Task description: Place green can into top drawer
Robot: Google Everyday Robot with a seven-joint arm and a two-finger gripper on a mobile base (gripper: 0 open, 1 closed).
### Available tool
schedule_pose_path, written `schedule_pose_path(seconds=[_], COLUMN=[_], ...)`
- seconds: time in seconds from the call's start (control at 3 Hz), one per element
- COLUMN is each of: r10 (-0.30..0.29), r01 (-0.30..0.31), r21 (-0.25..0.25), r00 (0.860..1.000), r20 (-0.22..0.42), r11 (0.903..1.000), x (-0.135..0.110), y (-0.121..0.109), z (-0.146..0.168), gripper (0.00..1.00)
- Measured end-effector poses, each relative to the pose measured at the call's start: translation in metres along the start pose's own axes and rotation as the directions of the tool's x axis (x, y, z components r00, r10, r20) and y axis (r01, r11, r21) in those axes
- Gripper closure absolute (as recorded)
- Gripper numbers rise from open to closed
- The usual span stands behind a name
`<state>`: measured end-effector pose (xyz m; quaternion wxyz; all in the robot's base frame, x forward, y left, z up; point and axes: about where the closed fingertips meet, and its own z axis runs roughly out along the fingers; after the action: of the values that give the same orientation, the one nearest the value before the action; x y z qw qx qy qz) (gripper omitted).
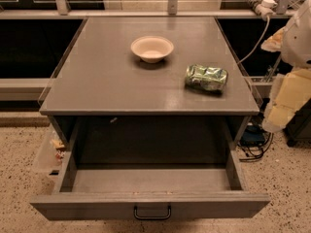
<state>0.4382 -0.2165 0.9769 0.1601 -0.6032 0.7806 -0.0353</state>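
- Green and shiny, with silver-white patches, the small dented metallic drink can [206, 77] lies on its side on the flat grey tabletop [107, 81]. It is in the right front part of the top, its long axis running roughly left to right, near the right edge but not over it.
- Behind it and to the left, well apart from it, the cream round bowl [152, 48] stands upright near the middle of the back half of the top.
- Below the front edge of the tabletop, the wide shallow grey top drawer [150, 181] stands pulled far out towards me, its grey floor showing.
- Its flat grey front panel [73, 208] faces me, with one small black metal loop handle [152, 212] at its middle.
- My gripper [281, 108], cream-yellow in colour, hangs at the right edge of the view, off the tabletop and beside the table's right side, apart from the green can.
- I cannot tell whether my gripper is open or closed; the green can is on the table, not in my grasp.
- My white arm [297, 33] rises above the gripper at the upper right.
- Dark cables [252, 149] lie on the speckled floor [19, 159] by the table's right side, just left of my gripper.
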Motion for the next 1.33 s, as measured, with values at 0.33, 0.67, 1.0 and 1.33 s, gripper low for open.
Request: schedule_pose_path(seconds=[0.33,0.67,1.0,1.33], r10=[0.000,0.024,0.044,0.077], r01=[0.000,-0.024,-0.044,-0.084], r21=[0.000,0.025,0.055,0.076], r00=[1.000,1.000,0.999,0.994], r20=[0.000,-0.004,0.001,0.080], r11=[1.0000,0.9994,0.9975,0.9936], x=[0.000,0.004,0.008,0.008], y=[0.000,-0.008,-0.028,-0.083], z=[0.000,-0.003,-0.002,0.007], gripper=[0.00,0.00,0.00,0.00])
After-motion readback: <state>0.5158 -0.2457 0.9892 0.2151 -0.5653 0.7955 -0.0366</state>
